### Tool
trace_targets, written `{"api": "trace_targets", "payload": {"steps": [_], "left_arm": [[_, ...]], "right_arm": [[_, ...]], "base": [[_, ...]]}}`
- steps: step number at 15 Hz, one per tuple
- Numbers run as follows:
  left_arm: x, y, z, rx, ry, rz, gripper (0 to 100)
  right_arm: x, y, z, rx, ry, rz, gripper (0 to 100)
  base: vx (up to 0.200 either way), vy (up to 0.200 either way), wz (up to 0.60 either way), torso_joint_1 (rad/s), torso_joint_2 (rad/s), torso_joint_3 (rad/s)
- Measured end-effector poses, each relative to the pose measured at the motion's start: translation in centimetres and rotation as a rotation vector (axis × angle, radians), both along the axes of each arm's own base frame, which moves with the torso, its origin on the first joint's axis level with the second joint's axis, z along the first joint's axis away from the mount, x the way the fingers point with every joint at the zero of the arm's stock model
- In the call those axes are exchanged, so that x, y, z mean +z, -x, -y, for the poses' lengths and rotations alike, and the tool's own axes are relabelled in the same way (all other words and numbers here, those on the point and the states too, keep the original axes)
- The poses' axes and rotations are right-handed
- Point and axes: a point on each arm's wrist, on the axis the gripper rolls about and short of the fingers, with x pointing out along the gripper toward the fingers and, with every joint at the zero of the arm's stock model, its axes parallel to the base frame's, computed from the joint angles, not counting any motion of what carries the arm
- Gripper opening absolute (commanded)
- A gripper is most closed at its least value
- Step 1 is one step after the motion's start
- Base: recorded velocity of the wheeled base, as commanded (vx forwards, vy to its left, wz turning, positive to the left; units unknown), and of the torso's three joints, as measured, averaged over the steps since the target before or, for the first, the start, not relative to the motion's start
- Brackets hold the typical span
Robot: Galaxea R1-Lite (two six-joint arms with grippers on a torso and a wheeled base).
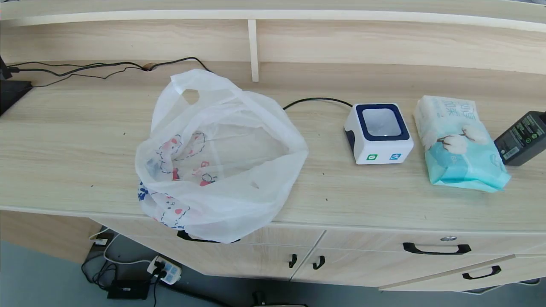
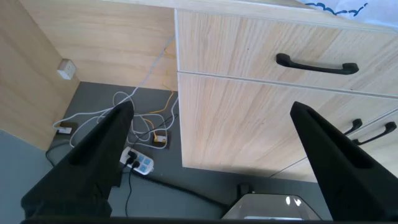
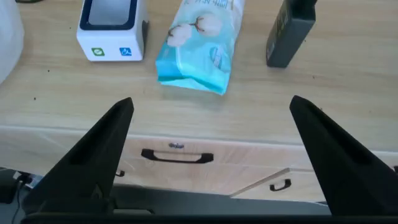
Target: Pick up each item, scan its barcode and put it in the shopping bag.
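We see three ways this could go wrong. The tissue pack is soft, so a pinch may crumple it or let it slip. A black bottle sits just beside it and could be knocked on the approach. The shopping bag, at centre left of the head frame, sags over the front edge of the tabletop, so a dropped item might drag it off.

The pack lies flat at the right of the head frame, between the bottle and the scanner. The right claw is spread wide and holds nothing. It hangs in front of the drawers, and the pack is well apart from it, farther in on the tabletop. The left claw, also wide and empty, faces the drawer fronts below the bag.
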Motion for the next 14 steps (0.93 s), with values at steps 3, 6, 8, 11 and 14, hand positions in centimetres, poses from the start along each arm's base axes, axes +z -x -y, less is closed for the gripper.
{"api": "trace_targets", "payload": {"steps": [3, 6, 8, 11, 14], "left_arm": [[0.0, 0.0, 0.0, 0.001, 0.0, 0.0, 100], [0.0, 0.0, 0.0, 0.001, 0.0, 0.0, 100], [0.0, 0.0, 0.0, 0.001, -0.001, 0.0, 100], [0.0, 0.0, 0.0, 0.0, -0.001, 0.0, 100], [0.0, 0.0, 0.0, 0.001, -0.001, 0.0, 100]], "right_arm": [[6.3, -8.0, 0.0, 0.011, 0.003, -0.04, 100], [8.1, -15.2, -0.1, 0.028, 0.007, -0.11, 100], [6.8, -18.4, -0.1, 0.04, 0.001, -0.213, 100], [5.0, -21.4, 0.0, 0.039, -0.005, -0.302, 100], [4.1, -23.1, 0.0, 0.042, -0.008, -0.343, 100]], "base": [[0.0, 0.0, 0.0, 0.0, 0.0, 0.0], [0.0, 0.0, 0.0, 0.0, 0.0, 0.0], [0.0, 0.0, 0.0, 0.0, 0.0, 0.0], [0.0, 0.0, 0.0, 0.0, 0.0, 0.0], [0.0, 0.0, 0.0, 0.0, 0.0, 0.0]]}}
